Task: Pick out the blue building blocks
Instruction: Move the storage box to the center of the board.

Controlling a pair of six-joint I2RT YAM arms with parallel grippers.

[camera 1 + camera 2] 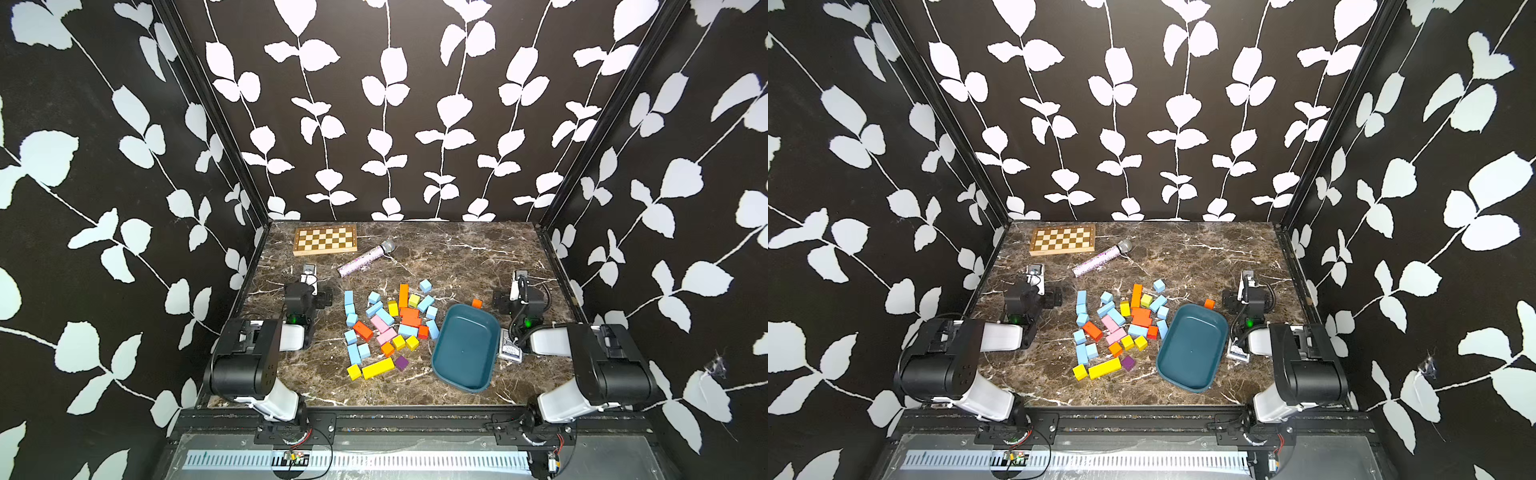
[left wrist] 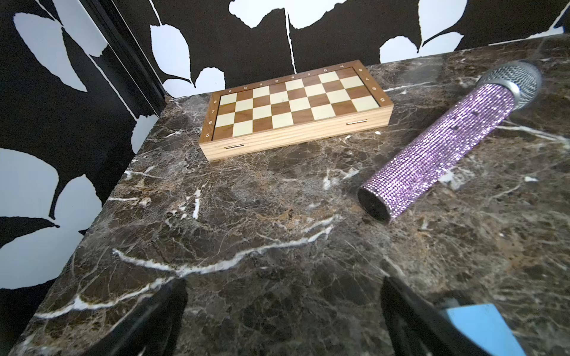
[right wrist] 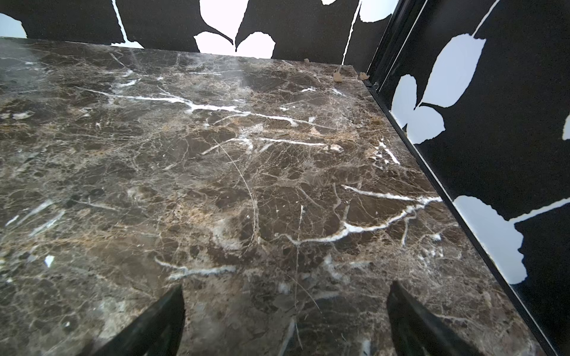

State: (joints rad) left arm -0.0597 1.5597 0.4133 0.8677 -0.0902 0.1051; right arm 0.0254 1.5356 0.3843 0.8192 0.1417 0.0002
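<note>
The blue building blocks (image 1: 348, 297) (image 1: 1081, 298), light blue cubes and bars, lie mixed with other coloured blocks in a loose pile at the middle of the marble table in both top views. One blue block (image 2: 484, 326) shows beside a finger in the left wrist view. My left gripper (image 1: 308, 271) (image 2: 283, 286) rests left of the pile, facing the back wall, open with only bare marble between its fingers. At the table's right side, behind the tray, my right gripper (image 1: 520, 276) (image 3: 285, 289) is likewise open and holds nothing.
A dark teal tray (image 1: 478, 308), with nothing in it, sits right of the pile. Yellow (image 1: 377, 368), orange (image 1: 409, 316), pink (image 1: 380, 324) and purple (image 1: 401, 363) blocks lie among the blue ones. A chessboard (image 1: 325, 240) and a glittery microphone (image 1: 365, 258) lie at the back left. A small card box (image 1: 510, 352) lies by the right arm.
</note>
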